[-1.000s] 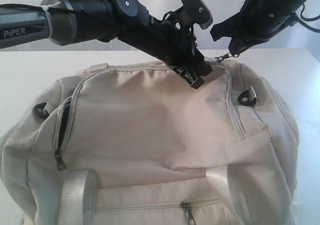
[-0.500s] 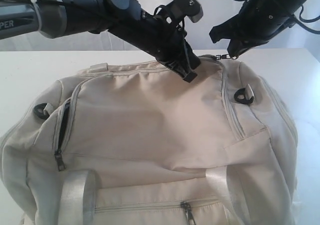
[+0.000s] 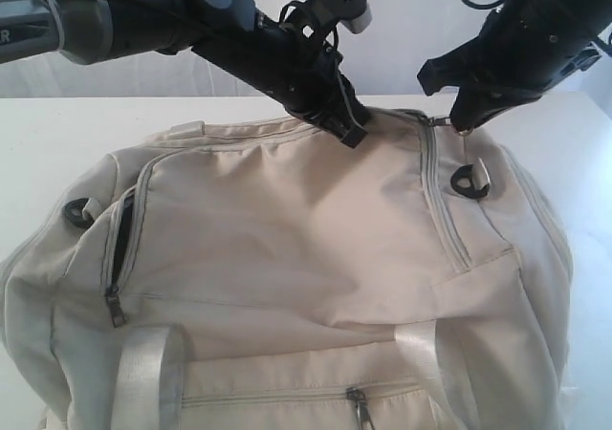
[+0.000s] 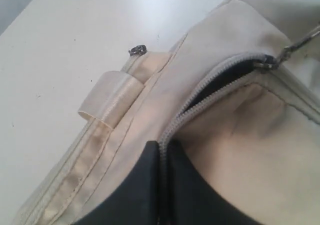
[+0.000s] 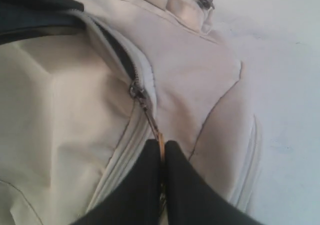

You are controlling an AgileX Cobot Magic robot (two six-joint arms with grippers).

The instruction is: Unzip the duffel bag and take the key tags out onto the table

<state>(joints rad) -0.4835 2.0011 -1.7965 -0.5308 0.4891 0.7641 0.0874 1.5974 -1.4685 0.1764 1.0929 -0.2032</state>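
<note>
The cream duffel bag point(image 3: 287, 248) fills most of the white table point(image 3: 57, 134). My left gripper point(image 3: 346, 129) is shut on the top zipper's edge at the bag's far side; its black fingers point(image 4: 150, 185) pinch the zipper tape. My right gripper point(image 3: 463, 121) is shut on the zipper pull point(image 5: 154, 125), just right of the left gripper. The slider point(image 5: 136, 91) sits a short way along the track, with a narrow dark gap point(image 4: 225, 80) open behind it. The key tags are hidden.
On the bag's left end a side pocket point(image 3: 120, 248) stands partly unzipped. A front pocket zipper pull point(image 3: 357, 406) hangs near the bottom edge. Black D-rings point(image 3: 469, 182) and pale webbing straps point(image 3: 148, 373) lie on the bag. A webbing loop point(image 4: 110, 92) sits beside the zipper.
The right gripper has moved right and slightly down with the zipper pull. The left gripper has shifted left along the bag's far edge and closed on it.
</note>
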